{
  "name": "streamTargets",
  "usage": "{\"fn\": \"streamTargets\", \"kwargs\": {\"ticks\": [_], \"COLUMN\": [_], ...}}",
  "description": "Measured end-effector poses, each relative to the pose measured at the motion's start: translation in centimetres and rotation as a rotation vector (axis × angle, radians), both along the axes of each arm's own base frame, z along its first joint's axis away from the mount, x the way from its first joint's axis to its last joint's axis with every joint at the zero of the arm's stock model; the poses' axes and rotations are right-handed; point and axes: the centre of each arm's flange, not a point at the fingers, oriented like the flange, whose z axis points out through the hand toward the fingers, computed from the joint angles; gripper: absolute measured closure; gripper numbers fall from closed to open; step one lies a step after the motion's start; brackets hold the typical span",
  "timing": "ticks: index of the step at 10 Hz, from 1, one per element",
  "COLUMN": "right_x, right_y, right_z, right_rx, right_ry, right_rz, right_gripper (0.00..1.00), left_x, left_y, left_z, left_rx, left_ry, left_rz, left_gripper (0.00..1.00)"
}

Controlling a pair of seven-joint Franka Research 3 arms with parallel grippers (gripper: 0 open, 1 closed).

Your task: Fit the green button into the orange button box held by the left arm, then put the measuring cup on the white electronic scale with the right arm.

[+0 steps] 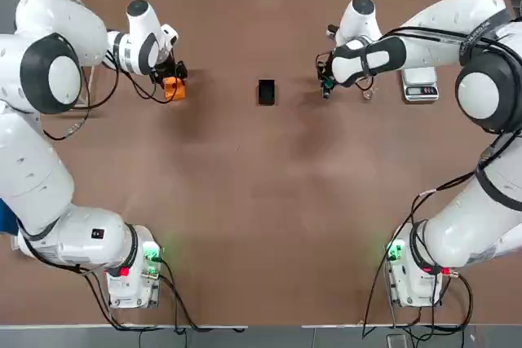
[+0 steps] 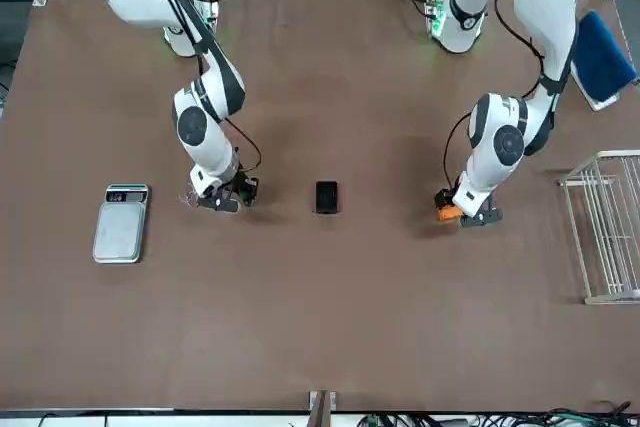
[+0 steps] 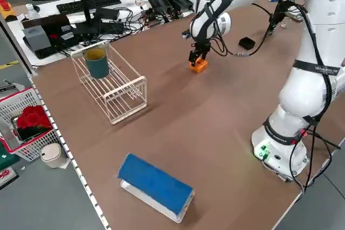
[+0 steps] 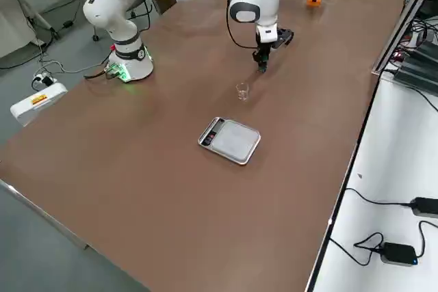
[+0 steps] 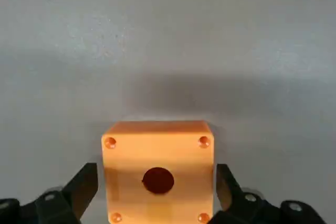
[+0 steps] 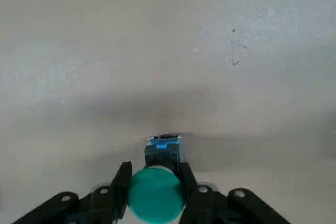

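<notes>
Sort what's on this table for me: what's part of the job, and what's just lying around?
Part of the job:
- orange button box
- green button
- clear measuring cup
- white electronic scale

Just lying around:
- black block
- white wire rack
- blue cloth

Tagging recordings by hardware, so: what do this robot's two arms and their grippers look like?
Both the left arm and the right arm are white, built of rounded segments with dark joint rings. Black cables run along them, and green lights glow near their bases. The left gripper and right gripper have black fingers with round screw heads.
</notes>
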Motion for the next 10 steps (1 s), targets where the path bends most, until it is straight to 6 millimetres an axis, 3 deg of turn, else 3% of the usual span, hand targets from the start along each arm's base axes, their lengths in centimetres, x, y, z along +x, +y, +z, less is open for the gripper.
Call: {"fn": "streamTargets", "kwargs": {"ticks": [7,8,10], "right_x": [0.4,1.0,3.0], "right_y": [0.2,0.5,1.7], "right_z": [0.5,1.4,5.0], "right_rx": [-0.012,-0.025,-0.038], "right_ry": [0.013,0.034,0.056], "right_rz": [0.009,0.014,0.019], "right_gripper": [0.63,0.63,0.63], "left_x": [-0.6,-0.2,0.7], "left_y": [-0.2,-0.2,-0.2], "left_z": [-1.8,-1.5,-0.5], "left_rx": [0.050,0.049,0.045], "left_ry": [0.005,-0.004,-0.030], "left_rz": [-0.030,-0.028,-0.023], "left_gripper": [0.09,0.14,0.13]}}
